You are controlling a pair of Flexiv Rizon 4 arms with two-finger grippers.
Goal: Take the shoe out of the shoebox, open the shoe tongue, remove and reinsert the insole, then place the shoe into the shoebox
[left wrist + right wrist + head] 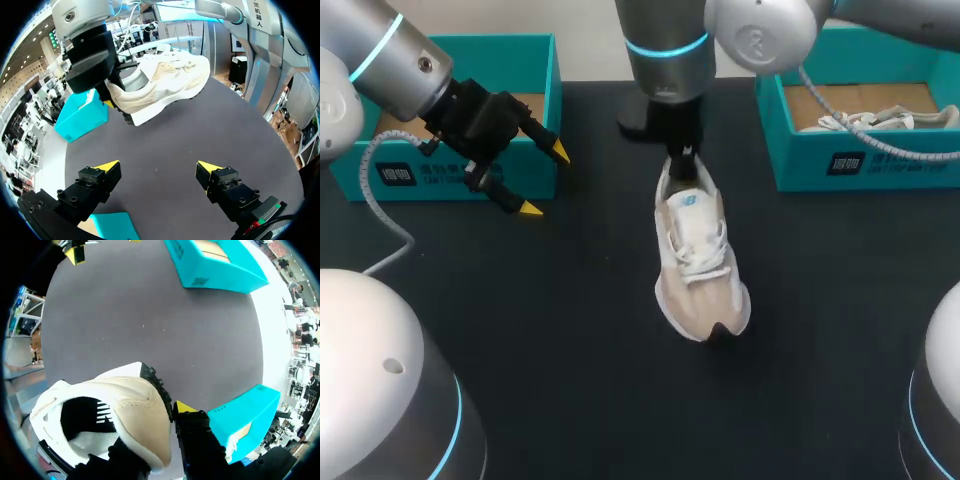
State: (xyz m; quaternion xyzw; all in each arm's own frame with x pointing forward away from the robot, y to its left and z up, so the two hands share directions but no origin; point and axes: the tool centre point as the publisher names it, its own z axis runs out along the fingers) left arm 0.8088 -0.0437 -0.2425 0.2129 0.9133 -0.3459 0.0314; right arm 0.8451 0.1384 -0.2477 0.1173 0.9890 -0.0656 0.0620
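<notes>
Black table (570, 330) fills the head view. Teal left shoebox (535, 70) sits at the upper left with a bare cardboard floor showing; teal right shoebox (840, 165) at the upper right holds a second shoe (885, 120). The cream shoe (698, 255) is in the centre of the frame, toe toward the lower edge, laces up. The left wrist view shows it lifted off the table, ahead of that arm's fingers. Right gripper (682, 162), reaching in from the upper right, is clamped on the heel collar, one yellow tip outside the heel and the other finger inside the opening. Left gripper (545, 180) hangs just in front of the left shoebox, fingers spread wide, nothing between them. Dark insole (92, 417) looks seated. Judgement: the tongue and insole work is done and placing the shoe into the right shoebox comes next. This calls for the right gripper to carry the shoe to the right shoebox, and the left gripper to stay still.
</notes>
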